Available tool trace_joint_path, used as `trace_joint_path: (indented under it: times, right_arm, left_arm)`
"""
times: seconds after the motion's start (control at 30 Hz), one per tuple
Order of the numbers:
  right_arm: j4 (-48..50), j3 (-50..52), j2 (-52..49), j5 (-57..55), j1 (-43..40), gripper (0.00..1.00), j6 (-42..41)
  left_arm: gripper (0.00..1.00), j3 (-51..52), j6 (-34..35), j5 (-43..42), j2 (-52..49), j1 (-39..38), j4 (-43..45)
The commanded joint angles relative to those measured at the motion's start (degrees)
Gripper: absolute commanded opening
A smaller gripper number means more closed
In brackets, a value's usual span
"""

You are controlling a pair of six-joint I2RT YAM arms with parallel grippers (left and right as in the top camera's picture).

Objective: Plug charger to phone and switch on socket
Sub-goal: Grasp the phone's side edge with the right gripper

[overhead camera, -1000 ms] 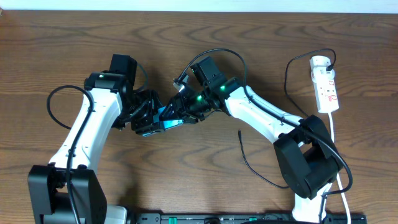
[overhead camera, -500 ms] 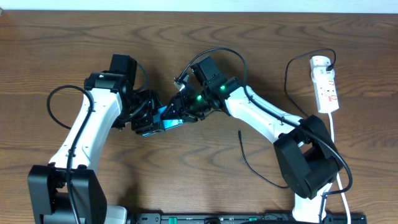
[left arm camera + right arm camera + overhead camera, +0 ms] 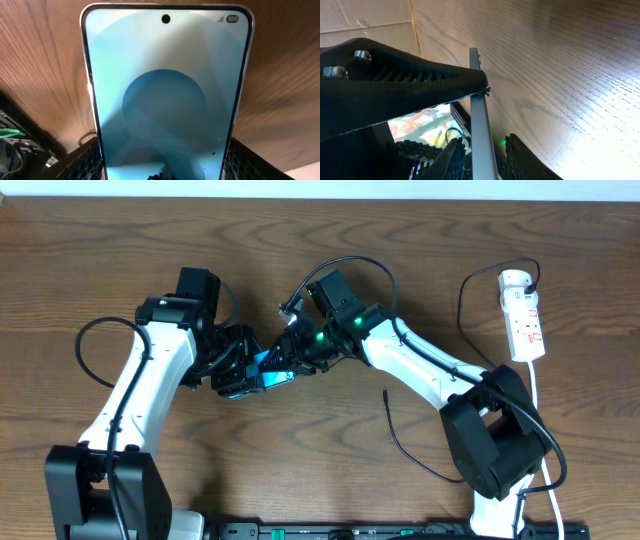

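Your left gripper (image 3: 238, 376) is holding the phone (image 3: 165, 100) off the table (image 3: 100, 260) near its middle, screen facing the wrist camera, with the black finger pads (image 3: 82, 161) clamping its two long edges at the lower end. Your right gripper (image 3: 293, 362) is meeting it from the other side, and its fingers (image 3: 520, 156) are sitting on either side of the phone's thin edge, very close. I cannot tell whether they are actually pressing on it. The charger (image 3: 405, 445) is lying loose on the wood between your two arms, and its plug tip (image 3: 385, 392) is resting free, well apart from the phone. The socket (image 3: 523, 315) is lying at the far right, well apart from both grippers.
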State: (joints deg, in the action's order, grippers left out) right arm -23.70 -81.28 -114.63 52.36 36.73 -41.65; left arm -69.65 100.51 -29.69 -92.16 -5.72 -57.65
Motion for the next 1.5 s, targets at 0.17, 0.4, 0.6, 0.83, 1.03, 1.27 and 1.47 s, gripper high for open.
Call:
trace_joint_path:
  times: [0.17, 0.4, 0.6, 0.83, 1.03, 1.27, 1.47]
  right_arm:
    - [0.2, -0.5, 0.1, -0.4, 0.5, 0.27, -0.1]
    - [0.4, -0.5, 0.1, -0.4, 0.5, 0.23, -0.4]
    - [0.8, -0.5, 0.1, -0.3, 0.5, 0.19, -1.2]
    - [0.8, -0.5, 0.1, 0.1, 0.5, 0.15, -1.2]
    - [0.8, -0.5, 0.1, 0.3, 0.5, 0.11, -1.2]
    - [0.8, -0.5, 0.1, 0.3, 0.5, 0.01, -1.2]
    - [0.8, -0.5, 0.1, 0.3, 0.5, 0.01, -1.2]
  left_arm:
    - [0.07, 0.2, 0.1, -2.8, 0.0, 0.2, -0.4]
    - [0.07, 0.2, 0.1, -2.9, 0.0, 0.2, -0.4]
    - [0.07, 0.2, 0.1, -2.9, 0.0, 0.2, -0.4]
    - [0.07, 0.2, 0.1, -2.9, 0.0, 0.2, -0.4]
    - [0.07, 0.2, 0.1, -2.9, 0.0, 0.2, -0.4]
    - [0.07, 0.2, 0.1, -2.7, 0.0, 0.2, -0.4]
    - [0.07, 0.2, 0.1, -2.6, 0.0, 0.2, -0.4]
